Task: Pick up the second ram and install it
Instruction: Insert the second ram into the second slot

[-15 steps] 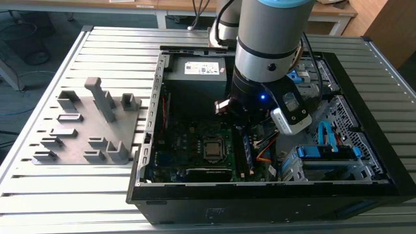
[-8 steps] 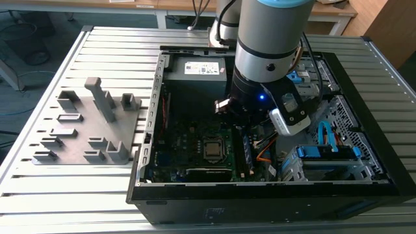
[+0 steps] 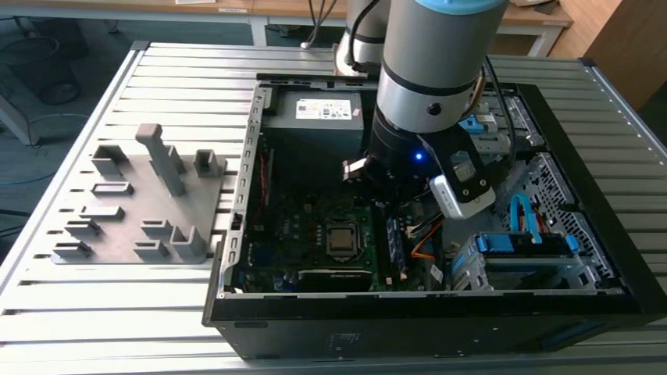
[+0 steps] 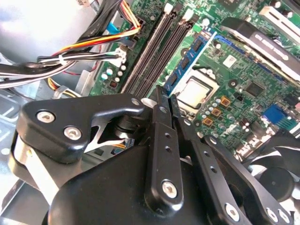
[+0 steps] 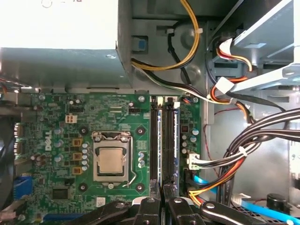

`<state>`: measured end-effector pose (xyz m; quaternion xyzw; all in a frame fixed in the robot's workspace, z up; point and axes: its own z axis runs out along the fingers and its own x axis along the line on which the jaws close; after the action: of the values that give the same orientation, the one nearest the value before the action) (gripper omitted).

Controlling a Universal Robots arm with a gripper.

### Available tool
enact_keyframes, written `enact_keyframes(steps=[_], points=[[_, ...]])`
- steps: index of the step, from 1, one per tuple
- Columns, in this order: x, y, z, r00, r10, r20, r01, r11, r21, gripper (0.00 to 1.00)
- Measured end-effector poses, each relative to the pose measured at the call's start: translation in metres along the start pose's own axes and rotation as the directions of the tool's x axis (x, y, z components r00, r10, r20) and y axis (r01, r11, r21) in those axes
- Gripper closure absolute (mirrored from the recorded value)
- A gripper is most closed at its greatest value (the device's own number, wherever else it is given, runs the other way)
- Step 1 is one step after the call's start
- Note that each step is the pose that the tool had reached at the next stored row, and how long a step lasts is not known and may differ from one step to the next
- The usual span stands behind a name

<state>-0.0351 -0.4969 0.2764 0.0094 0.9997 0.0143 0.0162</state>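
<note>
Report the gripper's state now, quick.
Gripper: fingers together, a ram stick held between them, poised above the motherboard's memory slots; another ram stick sits in a slot beside the processor socket.

Ribbed metal surface in a workshop with wooden furniture behind

In the exterior view, a pale ribbed metal surface (image 3: 187,70) of long parallel slats filled most of the scene, lit evenly with soft glare on the slats. Beyond its far edge stood a light wooden table (image 3: 261,11) with white legs, and a brown wooden panel (image 3: 625,35) rose at the exterior view's right. The floor (image 3: 73,35) was dark blue-grey, with loops of cable (image 3: 37,58) lying on it at the exterior view's left, and a white leg (image 3: 16,117) stood slanted near them.
</note>
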Motion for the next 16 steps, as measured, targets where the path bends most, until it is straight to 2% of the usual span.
enact_keyframes(steps=[8, 16], points=[[-0.0001, 0.0000, 0.0004, 1.0000, 0.004, -0.0001, -0.004, 1.0000, -0.0001, 0.86], [0.0001, -0.0001, 0.0054, 1.0000, 0.003, -0.0001, -0.003, 1.0000, -0.0002, 0.86]])
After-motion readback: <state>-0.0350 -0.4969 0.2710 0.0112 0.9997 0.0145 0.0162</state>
